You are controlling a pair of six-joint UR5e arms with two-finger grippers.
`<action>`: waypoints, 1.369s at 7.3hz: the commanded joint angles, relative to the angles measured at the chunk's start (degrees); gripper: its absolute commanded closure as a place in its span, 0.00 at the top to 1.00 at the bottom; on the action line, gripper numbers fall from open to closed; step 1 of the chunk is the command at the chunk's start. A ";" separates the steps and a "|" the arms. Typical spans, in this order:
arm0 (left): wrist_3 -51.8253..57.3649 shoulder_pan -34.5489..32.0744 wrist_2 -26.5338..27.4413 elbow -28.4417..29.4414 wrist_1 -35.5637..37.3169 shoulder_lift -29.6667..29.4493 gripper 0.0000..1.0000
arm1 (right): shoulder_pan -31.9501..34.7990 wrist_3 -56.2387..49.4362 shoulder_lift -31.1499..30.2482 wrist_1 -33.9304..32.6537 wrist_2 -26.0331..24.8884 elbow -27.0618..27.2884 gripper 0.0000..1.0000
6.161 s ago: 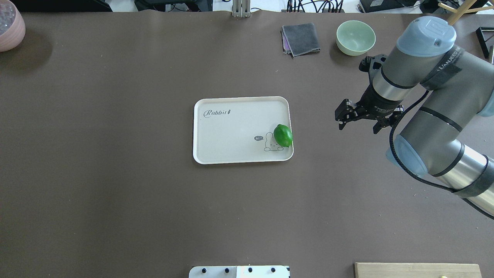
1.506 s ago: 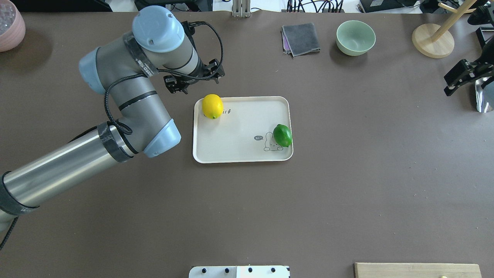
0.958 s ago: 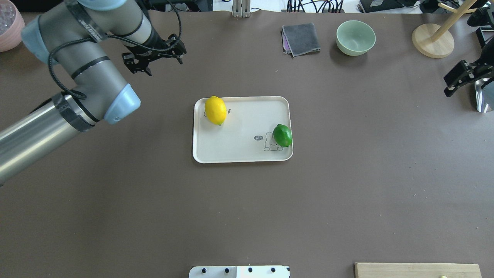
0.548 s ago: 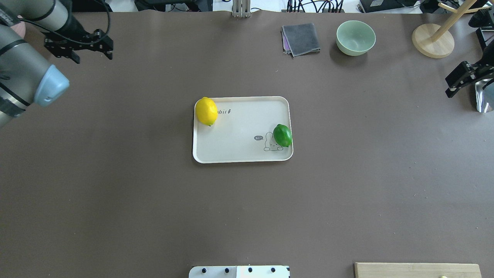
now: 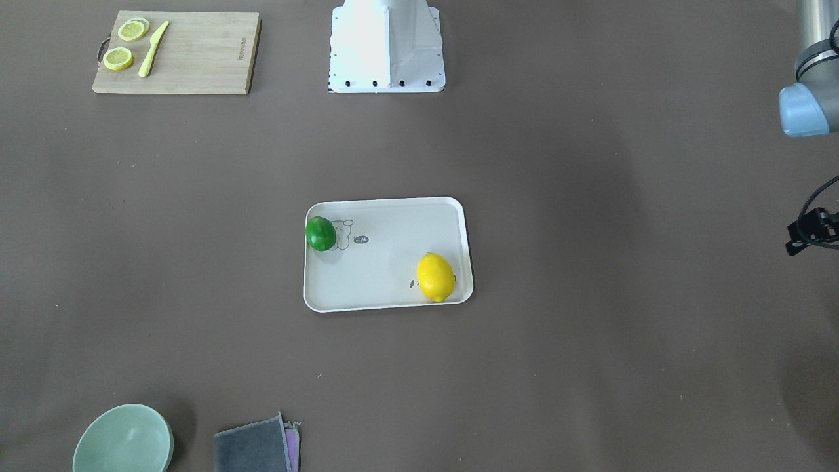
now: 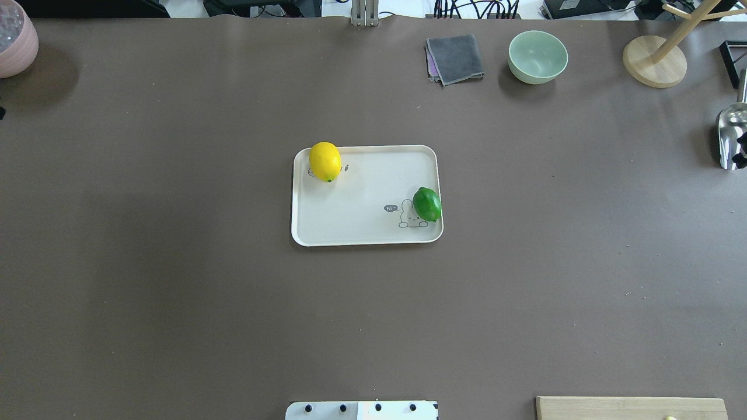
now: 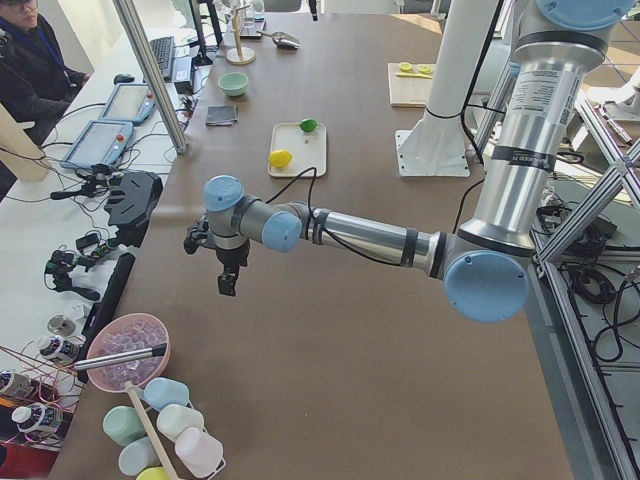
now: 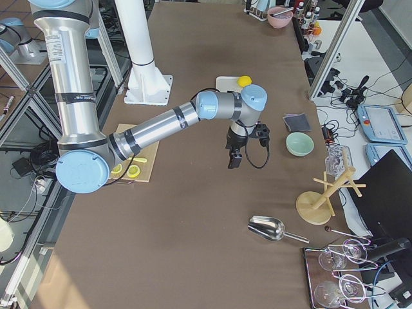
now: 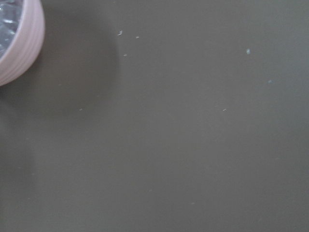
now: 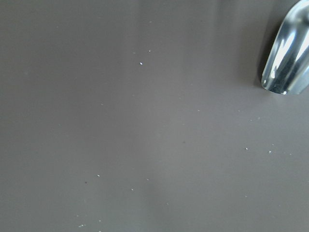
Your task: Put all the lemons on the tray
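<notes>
The pale tray [image 6: 362, 224] lies mid-table. The yellow lemon [image 6: 325, 161] rests in its far-left corner and the green lemon [image 6: 427, 204] against its right rim. Both also show in the front view: the yellow lemon [image 5: 436, 276], the green lemon [image 5: 320, 233] and the tray [image 5: 380, 269]. My left gripper [image 7: 228, 282] hangs over bare table near the pink bowl, far from the tray. My right gripper [image 8: 233, 158] hangs over bare table near the metal scoop. Both are open. Neither wrist view shows fingers.
A pink bowl [image 6: 14, 41] stands at the far left. A grey cloth [image 6: 455, 58], a green bowl [image 6: 537, 55] and a wooden stand [image 6: 653, 61] line the far edge. A metal scoop [image 6: 729, 137] lies at right. A cutting board [image 5: 190, 59] carries lemon slices.
The yellow lemon has come onto the tray and rocked a little there. My left arm has drawn back leftward out of the overhead view. My right gripper has left that view's right edge.
</notes>
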 commanded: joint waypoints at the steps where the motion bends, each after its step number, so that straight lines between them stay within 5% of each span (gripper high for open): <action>1: 16.03 -9.06 -1.50 -0.14 2.00 7.68 0.99 | 6.00 -11.16 -3.48 -0.02 -0.19 -2.20 1.00; 4: 29.25 -16.55 -1.59 -0.50 1.56 15.00 0.99 | 15.94 -26.39 -6.91 0.69 -0.10 -8.97 1.00; 6: 29.64 -18.24 -1.59 -1.46 1.04 18.34 0.99 | 19.03 -26.52 -8.32 0.77 -0.01 -8.12 1.00; 10: 24.76 -18.07 -1.76 -1.81 0.95 18.09 0.99 | 18.78 -19.16 -8.85 18.31 -0.72 -14.42 1.00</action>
